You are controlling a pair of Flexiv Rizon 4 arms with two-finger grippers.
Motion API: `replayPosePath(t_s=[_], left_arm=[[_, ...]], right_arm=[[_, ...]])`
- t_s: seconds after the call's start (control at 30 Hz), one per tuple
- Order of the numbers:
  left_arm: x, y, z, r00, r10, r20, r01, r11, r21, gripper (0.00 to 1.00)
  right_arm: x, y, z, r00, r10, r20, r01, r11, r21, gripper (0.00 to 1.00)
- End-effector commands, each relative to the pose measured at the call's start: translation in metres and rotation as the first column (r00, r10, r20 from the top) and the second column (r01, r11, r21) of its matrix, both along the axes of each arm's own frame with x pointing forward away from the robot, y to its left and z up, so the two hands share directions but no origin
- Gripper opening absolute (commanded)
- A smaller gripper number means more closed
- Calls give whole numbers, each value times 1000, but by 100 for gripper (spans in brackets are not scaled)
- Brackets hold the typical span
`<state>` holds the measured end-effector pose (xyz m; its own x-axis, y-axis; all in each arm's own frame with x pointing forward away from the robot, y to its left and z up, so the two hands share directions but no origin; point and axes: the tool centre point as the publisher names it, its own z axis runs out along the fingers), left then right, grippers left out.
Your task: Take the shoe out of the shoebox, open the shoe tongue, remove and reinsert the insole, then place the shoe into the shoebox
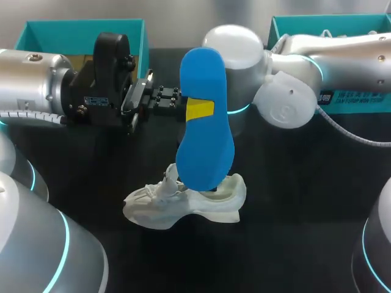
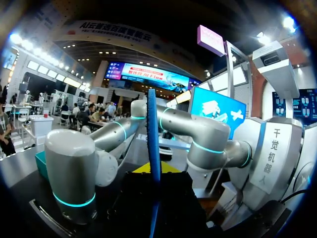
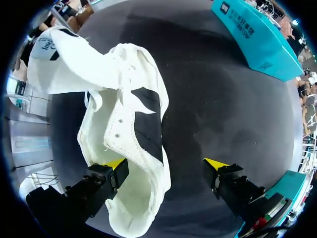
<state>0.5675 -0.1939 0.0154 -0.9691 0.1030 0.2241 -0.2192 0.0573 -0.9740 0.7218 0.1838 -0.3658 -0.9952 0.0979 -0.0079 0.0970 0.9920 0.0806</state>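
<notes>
Left gripper [image 2: 154,171] pinching insole [image 2: 153,124] mid-length, edge-on; thin hold, may pivot on reinsertion; shoe [image 1: 183,201] under its tip; right gripper [image 3: 166,166] spread beside collar, nothing clamped, so shoe could skid; shoebox [image 1: 36,36] beyond.

- insole [image 1: 204,116]: blue, matt, smooth, foam-like, no sheen.
- shoe [image 3: 133,124]: white cloth upper, soft and creased, with a row of small punched holes on one panel; a black matt patch on the outer side; in the head view the sole looks white and rubbery with a slight sheen.
- table [image 1: 293,201]: black, matt, faintly mottled in the right wrist view.
- shoebox [image 1: 79,33]: teal, matt, looks like card.
- left arm [image 1: 30,79]: silver satin shell, metal look.
- right arm [image 1: 342,55]: same silver, with smooth glossy white joint caps.
- left gripper [image 1: 198,110]: hard matt black body, flat yellow tip.
- right gripper [image 3: 166,166]: matt black fingers, yellow tips.
</notes>
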Motion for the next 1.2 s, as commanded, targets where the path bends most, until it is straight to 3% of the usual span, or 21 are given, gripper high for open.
replayPosePath(t_s=[0.03,0.1,0.13,0.2,0.27,0.33,0.93,1.2], left_arm=[[-1,0,0,1000,2,0,-2,1000,1,0],[-1,0,0,1000,2,0,-2,1000,1,0],[-1,0,0,1000,2,0,-2,1000,1,0],[-1,0,0,1000,2,0,-2,1000,1,0],[-1,0,0,1000,2,0,-2,1000,1,0],[-1,0,0,1000,2,0,-2,1000,1,0],[-1,0,0,1000,2,0,-2,1000,1,0],[-1,0,0,1000,2,0,-2,1000,1,0]], right_arm=[[3,7,-13,1000,3,-11,-3,1000,0,100],[2,8,-16,1000,3,-17,-3,1000,2,100],[2,9,-17,1000,3,-18,-3,1000,3,86],[1,10,-19,1000,4,-23,-4,1000,6,47],[0,12,-20,1000,6,-26,-6,1000,7,27],[-1,12,-21,1000,8,-29,-8,1000,7,0],[-12,16,-13,999,6,-35,-7,1000,-26,0],[-22,13,14,998,-69,3,69,996,-54,0]])
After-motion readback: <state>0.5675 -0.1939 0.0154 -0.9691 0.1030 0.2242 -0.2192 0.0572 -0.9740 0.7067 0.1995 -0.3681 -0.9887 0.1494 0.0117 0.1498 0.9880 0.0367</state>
